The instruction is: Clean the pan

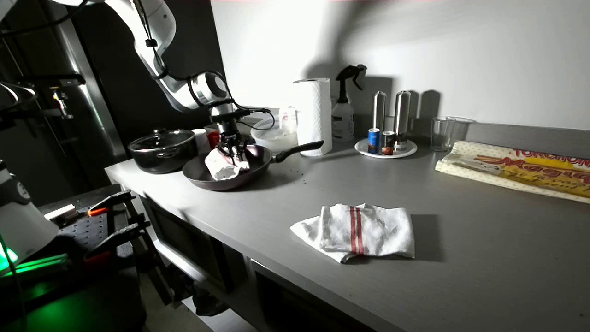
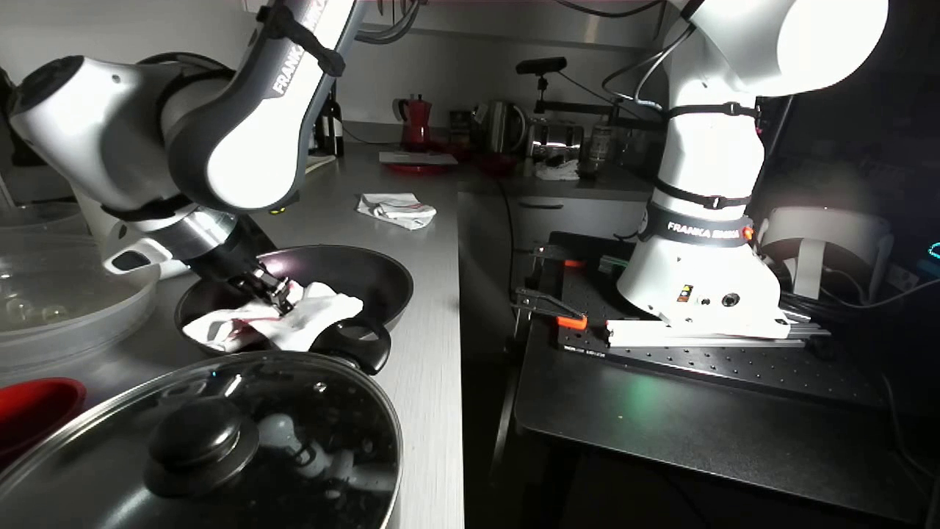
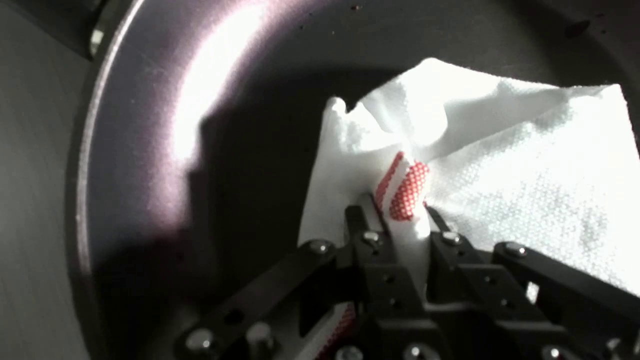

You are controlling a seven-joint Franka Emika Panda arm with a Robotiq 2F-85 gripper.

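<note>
The dark-grey frying pan [image 1: 203,177] stands on the counter near its front edge in an exterior view, its long handle [image 1: 302,148] pointing to the paper roll. The pan also shows in an exterior view [image 2: 378,268] and in the wrist view [image 3: 280,115], where a few dark specks lie on its floor. A white cloth with red stripes [image 3: 540,185] lies bunched in the pan, also seen in both exterior views [image 1: 221,166] [image 2: 316,316]. My gripper [image 3: 402,212] points down into the pan [image 1: 237,159] [image 2: 283,301], its fingers shut on a fold of the cloth.
A lidded black pot [image 1: 161,154] [image 2: 198,485] stands close beside the pan. A clear plastic bowl [image 2: 66,323], a paper towel roll [image 1: 313,117] and a spray bottle [image 1: 343,120] stand behind. A folded cloth [image 1: 382,230] lies farther along the counter. A white plate [image 1: 362,148] holds grinders.
</note>
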